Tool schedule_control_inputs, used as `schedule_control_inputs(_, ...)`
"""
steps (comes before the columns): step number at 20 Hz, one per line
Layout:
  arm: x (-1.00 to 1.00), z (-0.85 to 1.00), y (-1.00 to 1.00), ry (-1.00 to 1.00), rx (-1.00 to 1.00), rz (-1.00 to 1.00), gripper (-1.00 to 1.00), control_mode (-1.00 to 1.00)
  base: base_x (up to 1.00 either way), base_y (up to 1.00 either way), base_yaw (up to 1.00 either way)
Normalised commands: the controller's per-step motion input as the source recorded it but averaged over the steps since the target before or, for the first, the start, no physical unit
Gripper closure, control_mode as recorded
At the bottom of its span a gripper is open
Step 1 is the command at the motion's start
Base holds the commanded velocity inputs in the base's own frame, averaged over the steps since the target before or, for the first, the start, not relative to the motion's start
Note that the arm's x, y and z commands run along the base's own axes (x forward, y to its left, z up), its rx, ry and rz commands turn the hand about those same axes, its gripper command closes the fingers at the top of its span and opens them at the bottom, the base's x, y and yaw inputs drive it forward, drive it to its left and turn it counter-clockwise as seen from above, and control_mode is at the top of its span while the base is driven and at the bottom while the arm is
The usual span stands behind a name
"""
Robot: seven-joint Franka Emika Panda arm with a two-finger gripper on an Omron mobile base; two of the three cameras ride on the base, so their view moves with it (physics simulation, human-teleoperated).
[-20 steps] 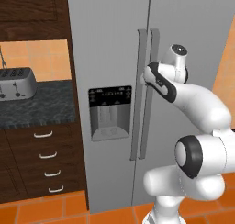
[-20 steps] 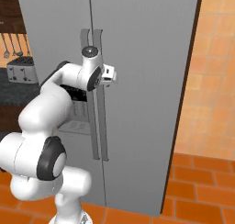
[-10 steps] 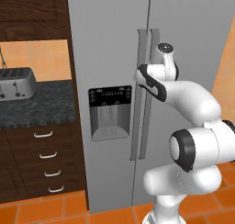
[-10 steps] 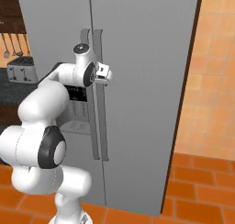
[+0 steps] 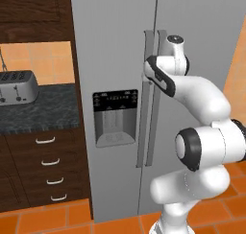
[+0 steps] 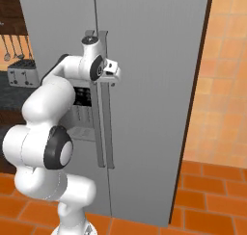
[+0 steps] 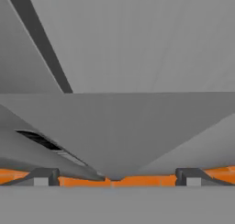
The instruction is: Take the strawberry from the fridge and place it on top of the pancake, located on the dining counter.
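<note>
The arm has swung closer, its wide-open gripper (image 6: 116,75) pressed against the closed fridge's (image 6: 154,84) door handles (image 5: 153,99).

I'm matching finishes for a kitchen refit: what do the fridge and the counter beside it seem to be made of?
The tall grey two-door fridge looks like brushed metal: an even matte grey, though painted panels are possible. The black speckled counter looks like polished granite, mottled grey on black.
</note>
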Motion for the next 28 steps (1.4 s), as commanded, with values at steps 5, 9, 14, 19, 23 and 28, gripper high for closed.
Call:
schedule_control_inputs(5,0.16,-0.39,0.01,-0.45,0.0,0.03,-1.0,-1.0,0.0,0.0,0.0)
schedule_control_inputs(9,0.35,-0.48,0.0,-0.41,0.0,0.02,-1.0,-1.0,0.0,0.0,0.0)
schedule_control_inputs(14,0.45,-0.47,0.0,-0.34,0.0,0.02,-1.0,-1.0,0.0,0.0,0.0)
schedule_control_inputs(19,0.58,-0.45,0.11,-0.24,0.0,0.0,-1.0,-1.0,0.0,0.0,0.0)
schedule_control_inputs(23,0.71,-0.52,0.16,-0.15,0.0,0.0,-1.0,-1.0,0.0,0.0,0.0)
schedule_control_inputs(28,0.62,-0.7,0.13,-0.24,0.0,0.0,-1.0,-1.0,0.0,0.0,0.0)
